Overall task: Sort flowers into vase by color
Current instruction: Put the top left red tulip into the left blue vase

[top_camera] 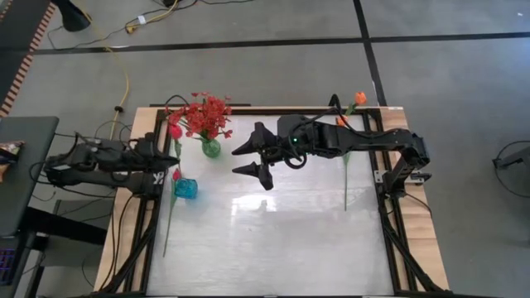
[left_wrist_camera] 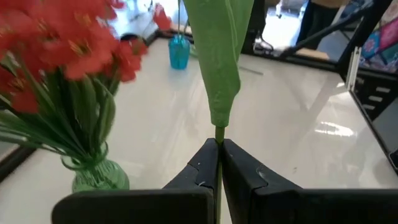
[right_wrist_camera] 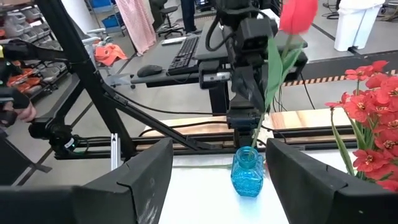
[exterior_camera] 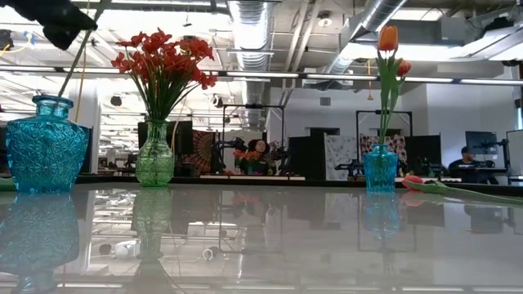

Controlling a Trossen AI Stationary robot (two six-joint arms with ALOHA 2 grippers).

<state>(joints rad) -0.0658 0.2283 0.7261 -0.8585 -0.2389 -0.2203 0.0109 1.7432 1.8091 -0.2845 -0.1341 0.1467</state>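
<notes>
Red sprays (top_camera: 207, 114) fill the green vase (top_camera: 211, 148), upper left; the left gripper (left_wrist_camera: 219, 163), clenched on a red tulip (right_wrist_camera: 297, 14), seemingly hovers above the blue vase (top_camera: 185, 188); the right gripper (top_camera: 255, 161) hangs released mid-frame; another tulip (exterior_camera: 441, 186) lies unsorted.

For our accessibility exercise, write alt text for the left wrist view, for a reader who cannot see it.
The left gripper, fingers shut, pinches a thin green stem that rises into a broad green leaf. Beside it a green vase holds red flowers on the white table; a blue vase stands farther off.
</notes>
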